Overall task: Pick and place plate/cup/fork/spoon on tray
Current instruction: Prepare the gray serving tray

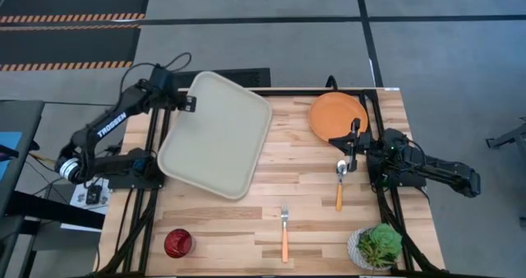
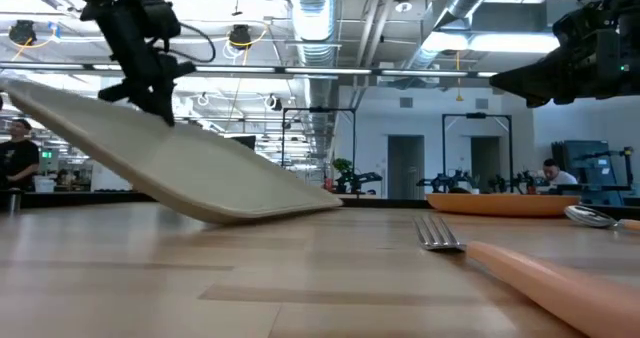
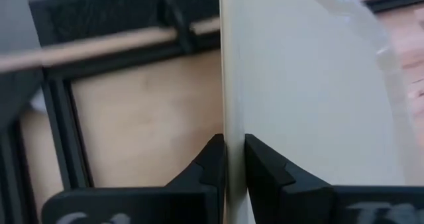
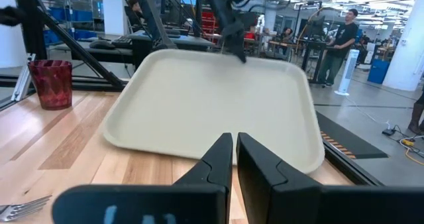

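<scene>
A wooden worktop (image 1: pixel 304 187) seen from above, described from its near edge to its far edge. Along the near edge sit a dark-red cup (image 1: pixel 177 243) at the left, an orange-handled fork (image 1: pixel 284 233) near the middle with its tines pointing away, and a white pot with a green plant (image 1: pixel 376 247) at the right. Farther in, on the right, lies an orange-handled spoon (image 1: pixel 339 184). The right gripper (image 1: pixel 354 150) hangs just beside the spoon's bowl, its jaws slightly open with nothing between them. Beyond it, at the far right corner, rests the round orange plate (image 1: pixel 336 115). On the left, a large pale grey-green tray (image 1: pixel 215 135) stands tilted: its right edge rests on the wood, its left edge is raised. The left gripper (image 1: pixel 190 102) has its jaws grasping the tray's raised left rim.
</scene>
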`<state>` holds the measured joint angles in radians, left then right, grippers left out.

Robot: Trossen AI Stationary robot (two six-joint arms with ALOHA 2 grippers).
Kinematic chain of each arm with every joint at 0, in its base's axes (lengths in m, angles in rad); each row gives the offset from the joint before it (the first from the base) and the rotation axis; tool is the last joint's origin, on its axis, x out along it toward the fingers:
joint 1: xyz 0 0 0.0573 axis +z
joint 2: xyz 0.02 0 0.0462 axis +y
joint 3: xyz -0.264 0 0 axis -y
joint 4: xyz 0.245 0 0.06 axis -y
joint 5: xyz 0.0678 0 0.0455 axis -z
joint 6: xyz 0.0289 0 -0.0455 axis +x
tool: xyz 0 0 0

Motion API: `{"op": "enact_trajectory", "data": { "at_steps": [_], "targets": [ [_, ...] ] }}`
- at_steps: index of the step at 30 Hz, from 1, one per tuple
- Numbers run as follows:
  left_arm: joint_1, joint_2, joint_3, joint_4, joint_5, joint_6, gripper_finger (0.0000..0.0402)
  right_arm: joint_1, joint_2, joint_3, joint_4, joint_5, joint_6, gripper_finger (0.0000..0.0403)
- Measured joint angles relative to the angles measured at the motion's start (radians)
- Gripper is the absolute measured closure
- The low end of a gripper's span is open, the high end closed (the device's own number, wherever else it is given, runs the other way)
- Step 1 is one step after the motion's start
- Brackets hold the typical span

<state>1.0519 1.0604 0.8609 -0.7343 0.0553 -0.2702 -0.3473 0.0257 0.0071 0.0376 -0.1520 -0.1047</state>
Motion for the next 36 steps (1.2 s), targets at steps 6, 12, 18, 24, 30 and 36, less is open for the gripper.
{"op": "enact_trajectory", "data": {
  "at_steps": [6, 12, 18, 24, 30, 36],
  "targets": [
    [-0.012, 0.053, 0.041, 0.003, -0.006, 0.148, 0.0378, 0.0, 0.0, 0.0, 0.0, 0.0, 0.0, 0.0356],
    [-0.033, 0.1, 0.082, 0.031, -0.037, 0.276, 0.0378, 0.0, 0.0, 0.0, 0.0, 0.0, 0.0, 0.0356],
    [-0.035, 0.155, 0.134, 0.052, -0.037, 0.378, 0.0378, 0.0, 0.0, 0.0, 0.0, 0.0, 0.0, 0.0356],
    [-0.088, 0.249, 0.141, 0.164, -0.022, 0.529, 0.0378, 0.0, 0.0, 0.0, 0.0, 0.0, 0.0, 0.0356],
    [-0.156, 0.355, 0.141, 0.376, 0.006, 0.643, 0.0378, 0.0, 0.0, 0.0, 0.0, 0.0, 0.0, 0.0356],
    [-0.211, 0.44, 0.141, 0.466, 0.119, 0.646, 0.0378, 0.0, 0.0, 0.0, 0.0, 0.0, 0.0, 0.0356]
  ]
}}
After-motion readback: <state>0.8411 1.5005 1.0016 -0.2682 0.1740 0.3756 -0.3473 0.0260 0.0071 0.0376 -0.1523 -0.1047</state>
